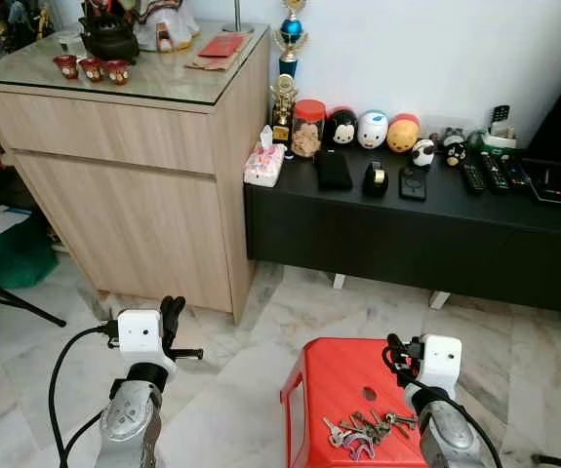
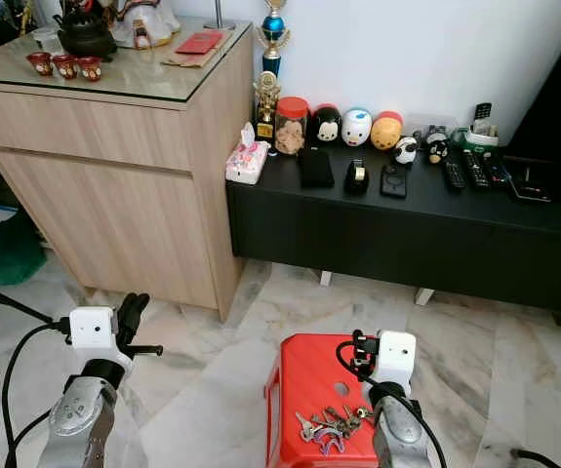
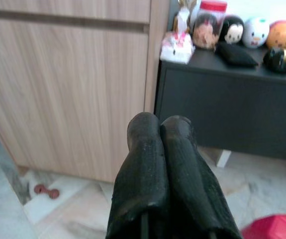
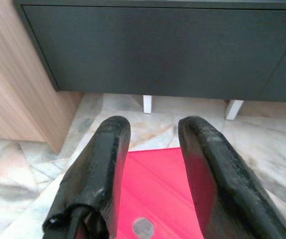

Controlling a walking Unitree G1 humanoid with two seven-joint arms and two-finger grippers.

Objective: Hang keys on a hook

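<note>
Right gripper (image 4: 150,149) with black fingers spread wide above a red plastic stool (image 1: 334,385), bunch of small metal keys (image 1: 366,429) lying on the stool just beside its wrist, left gripper (image 3: 161,144) with fingers pressed together, facing a light wooden cabinet (image 1: 134,195), beside a low black console (image 1: 407,234).

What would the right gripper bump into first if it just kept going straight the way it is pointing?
Probably the black low cabinet. The right gripper, fingers open, points over the red stool toward the cabinet's front, with only floor between. Depth is hard to judge.
</note>
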